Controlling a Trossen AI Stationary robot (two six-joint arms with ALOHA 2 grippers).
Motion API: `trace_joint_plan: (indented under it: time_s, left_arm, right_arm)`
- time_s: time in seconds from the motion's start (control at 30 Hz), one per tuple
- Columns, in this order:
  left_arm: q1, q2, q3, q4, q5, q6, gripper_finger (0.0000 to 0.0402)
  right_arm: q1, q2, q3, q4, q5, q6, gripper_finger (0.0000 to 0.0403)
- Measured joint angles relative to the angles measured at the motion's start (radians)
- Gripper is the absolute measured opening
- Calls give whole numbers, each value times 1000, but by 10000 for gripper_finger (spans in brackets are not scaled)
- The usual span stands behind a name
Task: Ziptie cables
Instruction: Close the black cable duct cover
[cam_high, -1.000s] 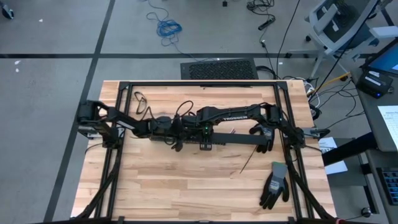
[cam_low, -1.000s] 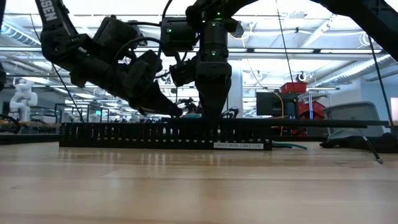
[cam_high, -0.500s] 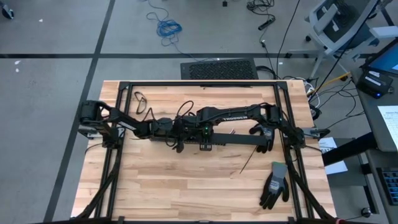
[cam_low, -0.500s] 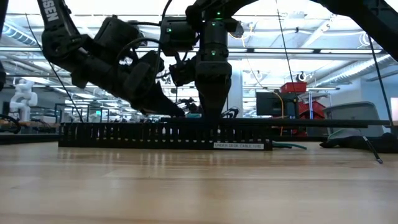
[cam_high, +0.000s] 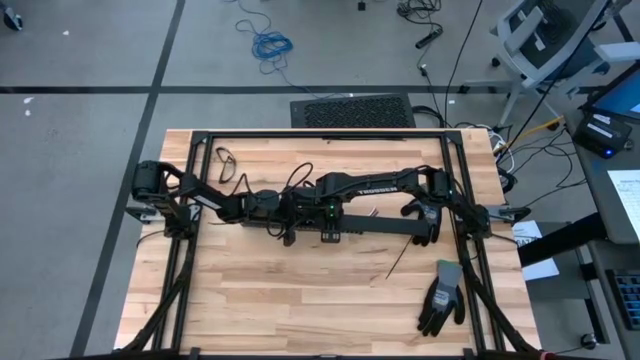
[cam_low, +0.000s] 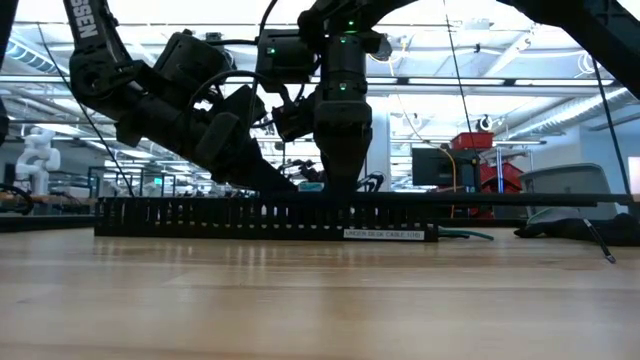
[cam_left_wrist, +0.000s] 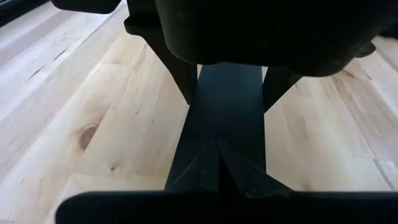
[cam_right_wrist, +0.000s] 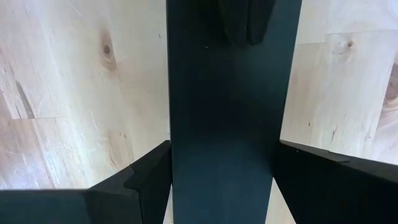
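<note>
Item: black cable tray (cam_high: 375, 228), long, slotted, lying 9-to-3 across the table (cam_high: 300, 300) centre.

Right gripper (cam_high: 328, 232): pointing straight down over the tray between its ends, fingers (cam_right_wrist: 146, 177) spread apart astride the tray, one on each long side; not clamped.

Left gripper (cam_high: 287, 222): fingers together, angled down, tip over the middle of the tray, at 9 o'clock of the right gripper. The wrist view shows nothing between them.

Cables: a green one shows at the tray's 3 o'clock end; whether they lie in the tray cannot be told.

Also present: gloves (cam_high: 442, 297) at 4 o'clock, a thin black strip (cam_high: 398, 262) beside them.

Judgement: the left gripper is nearer the tray's 9 o'clock end.
</note>
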Motion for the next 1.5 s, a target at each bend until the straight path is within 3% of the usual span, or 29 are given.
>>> trace_joint_plan:
  time_s: [0.2,0.6,1.23,1.5]
  left_arm:
    - [0,0,0,-3,-2,3,0]
    - [0,2,-2,-8,-52,5,0]
    - [1,2,-2,-8,-78,2,0]
    - [1,2,-3,-11,-78,2,0]
  right_arm:
    - [0,0,0,1,1,-9,227]
    - [0,0,53,-68,0,-80,290]
    - [-9,0,92,-131,-6,-141,272]
    - [-42,-2,97,-273,-4,-128,272]
